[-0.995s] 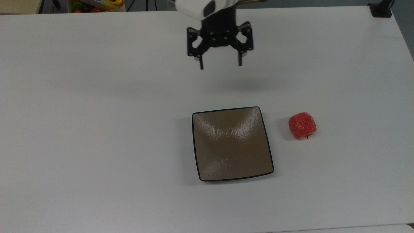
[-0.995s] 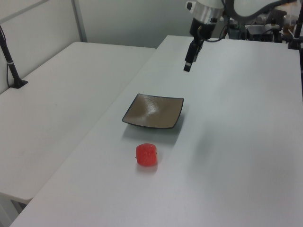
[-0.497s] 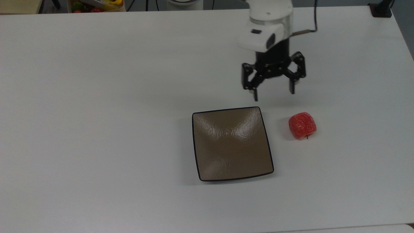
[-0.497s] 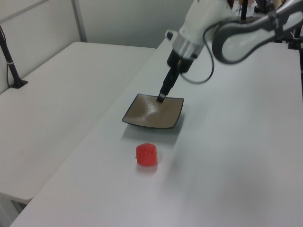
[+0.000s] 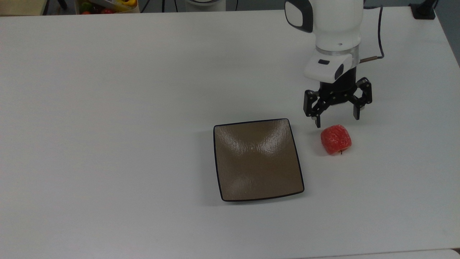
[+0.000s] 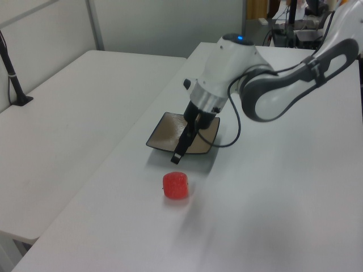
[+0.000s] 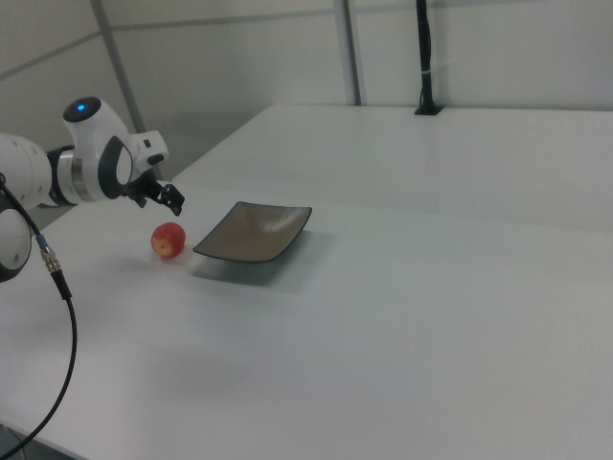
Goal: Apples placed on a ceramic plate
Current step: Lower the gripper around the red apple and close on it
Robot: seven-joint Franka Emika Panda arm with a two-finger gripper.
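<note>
A small red-orange apple [image 5: 336, 139] [image 6: 176, 185] [image 7: 169, 240] lies on the white table, just off the top view's right of the ceramic plate [image 5: 257, 160] [image 6: 164, 133] [image 7: 254, 232]. The plate is square, glossy brown with a dark rim, and holds nothing. My gripper [image 5: 337, 121] [image 6: 177, 157] [image 7: 174, 201] hangs open above the table just beyond the apple's far side, fingers pointing down and spread about as wide as the apple. It touches neither the apple nor the plate.
A box of colourful items [image 5: 104, 5] sits past the table's far edge at the top view's upper left. A black post base [image 5: 424, 10] stands at the far right corner. In the left view a second table carries a black post [image 6: 14, 79].
The open gripper has travelled from the far middle of the table toward the top view's right and nearer, dropping to just beside the apple. Apple and plate have not moved.
</note>
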